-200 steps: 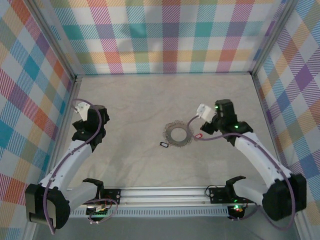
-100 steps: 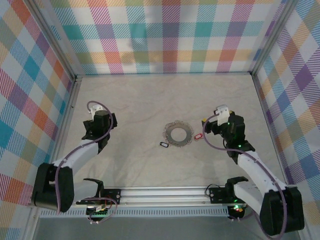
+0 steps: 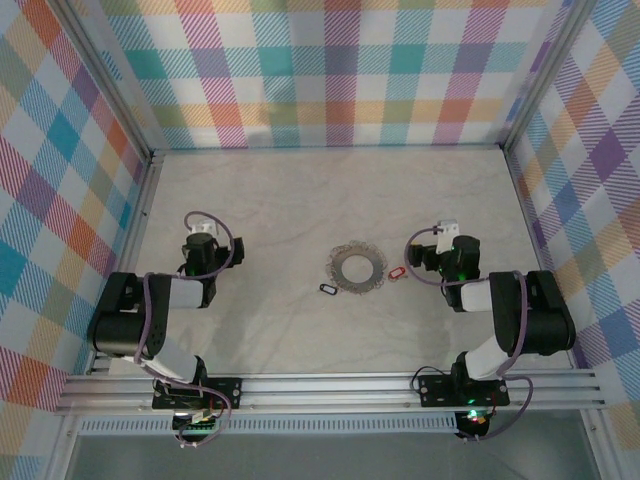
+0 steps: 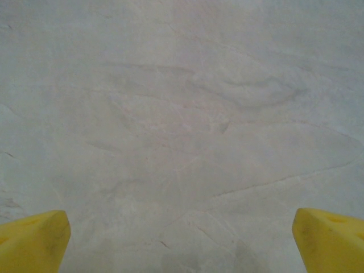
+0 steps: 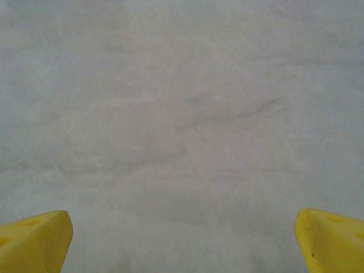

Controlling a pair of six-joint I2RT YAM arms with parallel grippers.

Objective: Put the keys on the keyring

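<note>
- Since a second ago both arms have folded back toward their bases. The right arm [image 3: 520, 320] was stretched out with its gripper up near the ring and is now folded up with its gripper still near the ring. The left arm [image 3: 140, 310] has pulled in the same way on the left.
- Keyring and keys haven't shifted over those frames.
- keyring [image 3: 358, 268]: lies flat mid-worktop, roughly between the two arms, toothed edge all round, centre hole open.
- red key [image 3: 397, 272]: on the worktop just beside the ring's right edge, outside the hole. Can't tell if it touches the teeth.
- black key [image 3: 325, 288]: on the worktop just beside the ring's lower-left edge, also outside the hole.
- Neither key is on the ring yet.
- left gripper [image 4: 182, 242]: spread wide, yellow fingertips [image 4: 31, 242] sit at the bottom corners of the left wrist view, with bare worktop between them, holding nothing.
- right gripper [image 5: 183, 242]: likewise spread wide and holding nothing, yellow fingertips [image 5: 34, 242] at the two bottom corners of the right wrist view, bare worktop between.
- From the top view, the right gripper sits near the red key but apart from it, and the left gripper is well apart from ring and keys.
</note>
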